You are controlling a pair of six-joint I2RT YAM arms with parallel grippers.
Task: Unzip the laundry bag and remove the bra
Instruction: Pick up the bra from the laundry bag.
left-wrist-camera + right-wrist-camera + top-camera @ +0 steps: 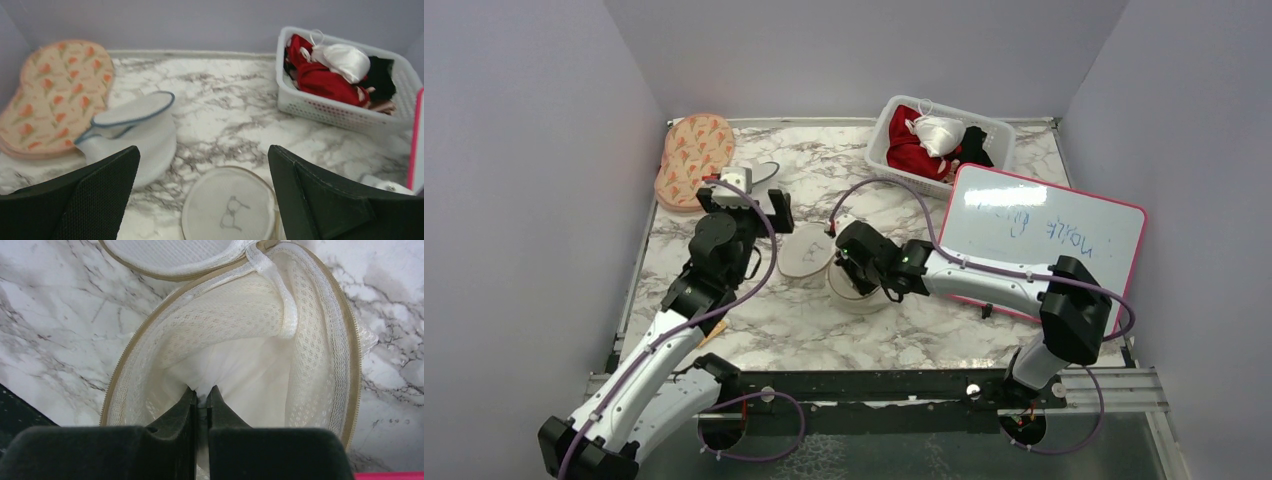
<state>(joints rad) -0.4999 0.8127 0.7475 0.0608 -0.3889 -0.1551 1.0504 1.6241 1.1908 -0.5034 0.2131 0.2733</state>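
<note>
Laundry bag (804, 252) lies unzipped at the centre of the marble table (754, 330), its flat lid flipped toward the left of the overhead frame and its deep half open beneath your right gripper (201, 392), whose jaws are pressed together on a fold of white fabric low in the shell. That fabric appears to be the bra (250, 370), nested inside the cream mesh lining in the middle of the right wrist frame; how much of it the pinch has caught cannot be told. Your left gripper (203, 150) hovers with its jaws wide apart and nothing between them, well above the lid with the small line drawing at the bottom centre of its own view. To do this pull well, lift the pinched cloth straight up through the open mouth rather than dragging it sideways, since the light shell will probably ride up with it. Consider bringing the left gripper down onto the lid to pin the bag as you raise the right. Watch the narrow strap (286, 300) draped across the upper right of the wrist frame: it could snag on the zip teeth (350, 370). Steer clear of the basket (879, 150) at upper right and the whiteboard (1044, 240) beside it.
</note>
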